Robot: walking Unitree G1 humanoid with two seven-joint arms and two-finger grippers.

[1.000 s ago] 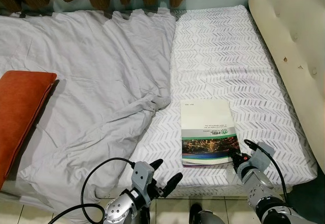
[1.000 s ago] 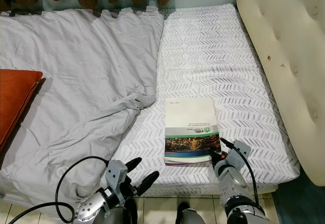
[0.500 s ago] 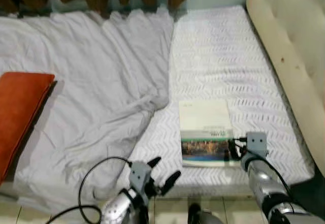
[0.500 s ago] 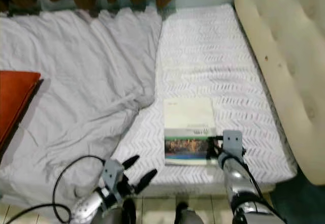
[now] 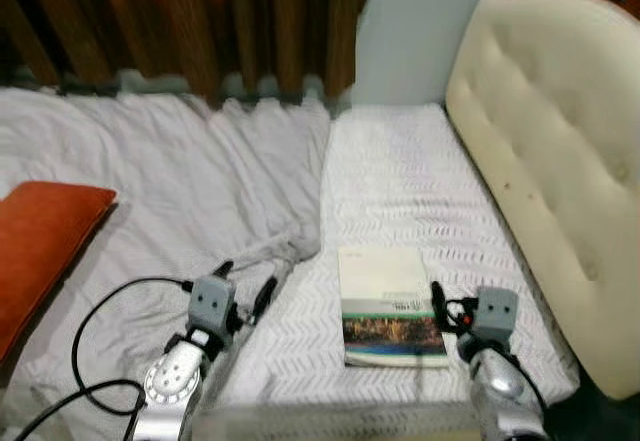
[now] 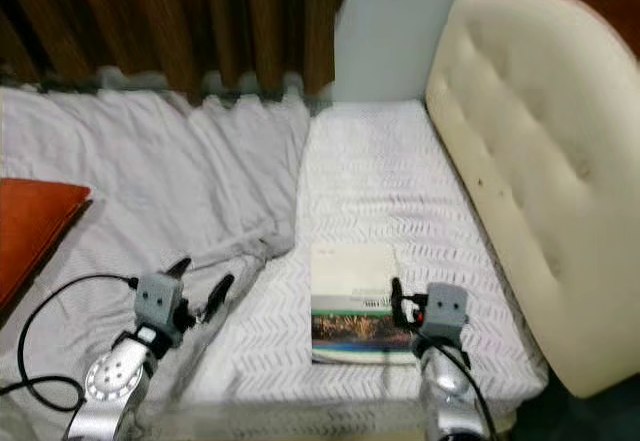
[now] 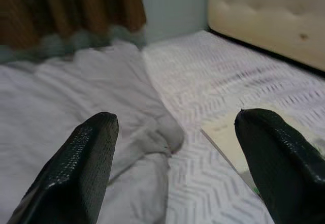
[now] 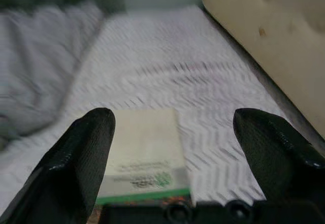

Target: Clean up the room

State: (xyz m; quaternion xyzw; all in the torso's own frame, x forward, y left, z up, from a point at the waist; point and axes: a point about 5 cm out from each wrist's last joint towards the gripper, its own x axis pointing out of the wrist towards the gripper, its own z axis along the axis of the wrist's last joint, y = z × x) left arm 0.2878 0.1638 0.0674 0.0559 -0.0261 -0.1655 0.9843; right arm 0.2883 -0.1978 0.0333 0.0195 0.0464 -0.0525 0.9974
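Note:
A book (image 5: 390,306) with a white and green cover lies flat on the chevron-patterned sheet (image 5: 400,181) near the bed's front edge. My right gripper (image 5: 450,311) hovers at the book's right front corner. Its fingers (image 8: 86,153) are spread wide open, with the book (image 8: 144,153) ahead between them and nothing held. My left gripper (image 5: 245,283) is open above the rumpled grey blanket (image 5: 150,181), just left of the book. In the left wrist view, the left gripper (image 7: 175,117) faces a blanket fold (image 7: 157,140) and the book's corner (image 7: 228,137).
An orange pillow (image 5: 40,241) lies on the blanket at the far left. A cream tufted headboard (image 5: 540,161) borders the bed on the right. Brown curtains (image 5: 200,21) hang behind the bed. A black cable (image 5: 110,311) loops from my left arm.
The camera has tilted up, bringing more of the curtains and headboard into view. Both arms have risen, and the left has reached forward over the bed. The book has not moved.

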